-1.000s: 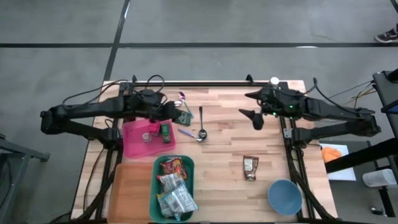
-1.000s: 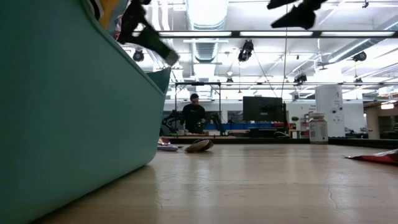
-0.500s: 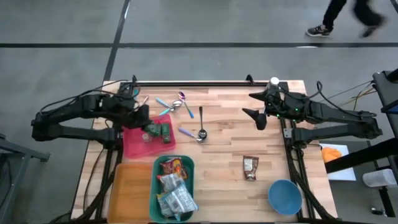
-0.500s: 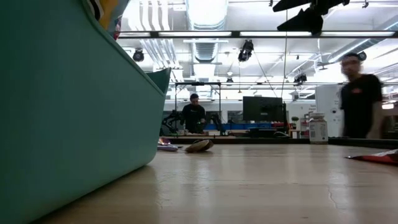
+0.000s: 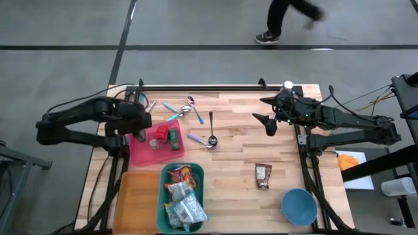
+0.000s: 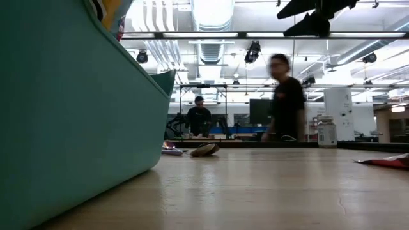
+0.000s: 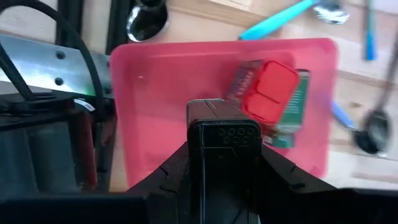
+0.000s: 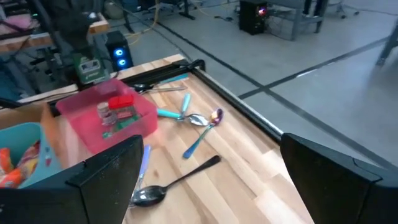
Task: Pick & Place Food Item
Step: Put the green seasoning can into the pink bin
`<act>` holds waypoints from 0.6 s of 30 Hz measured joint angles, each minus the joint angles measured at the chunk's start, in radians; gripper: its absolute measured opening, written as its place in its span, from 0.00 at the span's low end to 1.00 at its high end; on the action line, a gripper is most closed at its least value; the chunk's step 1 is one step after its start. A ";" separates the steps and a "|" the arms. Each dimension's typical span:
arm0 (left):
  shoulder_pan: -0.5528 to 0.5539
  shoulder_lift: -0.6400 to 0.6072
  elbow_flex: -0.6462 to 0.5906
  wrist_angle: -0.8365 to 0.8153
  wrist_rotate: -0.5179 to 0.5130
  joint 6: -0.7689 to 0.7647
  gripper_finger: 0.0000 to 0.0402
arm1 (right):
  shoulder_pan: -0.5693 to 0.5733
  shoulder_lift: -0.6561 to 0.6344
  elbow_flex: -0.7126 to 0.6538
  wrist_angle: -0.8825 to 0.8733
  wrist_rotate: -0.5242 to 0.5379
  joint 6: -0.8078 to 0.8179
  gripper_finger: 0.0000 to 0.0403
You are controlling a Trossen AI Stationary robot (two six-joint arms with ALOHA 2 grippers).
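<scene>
A pink bin [image 5: 136,154] stands at the table's left. In it lie a red-lidded item [image 7: 268,99] and a green packet [image 7: 293,118], also seen from above as the red item [image 5: 160,134] and the green packet [image 5: 174,138]. My left gripper [image 5: 140,127] hangs over the bin's far left corner, pointing down. Its fingers [image 7: 222,124] hold a small green box between them. My right gripper [image 5: 268,125] hovers high at the far right. It is open and holds nothing [image 8: 211,186].
A teal bin [image 5: 201,189] of food packets and an orange tray [image 5: 137,202] sit at the near left. Spoons [image 5: 210,130] lie beyond the bin. A brown packet [image 5: 262,176] and a blue bowl [image 5: 299,205] are near right. A person [image 6: 285,96] walks behind the table.
My left gripper has drawn back toward the table's left edge, from over the pink bin's right side to its far left corner. It has tipped from slanting to pointing almost straight down. A person has walked past beyond the far edge.
</scene>
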 joint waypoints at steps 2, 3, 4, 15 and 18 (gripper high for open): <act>0.000 0.028 -0.016 0.005 -0.005 0.004 0.29 | 0.000 -0.002 0.000 0.001 0.030 0.001 0.93; 0.000 0.041 -0.022 0.006 -0.015 0.006 0.29 | 0.000 -0.003 0.000 0.001 0.041 0.002 0.93; 0.000 0.052 -0.028 0.010 -0.023 0.006 0.30 | 0.000 -0.003 0.000 0.003 0.048 0.002 0.93; 0.000 0.109 -0.124 0.142 -0.093 0.083 0.32 | 0.000 -0.005 0.000 0.004 0.064 -0.002 0.93; 0.000 0.108 -0.158 0.178 -0.097 0.086 0.32 | 0.000 -0.006 0.000 0.005 0.064 -0.002 0.93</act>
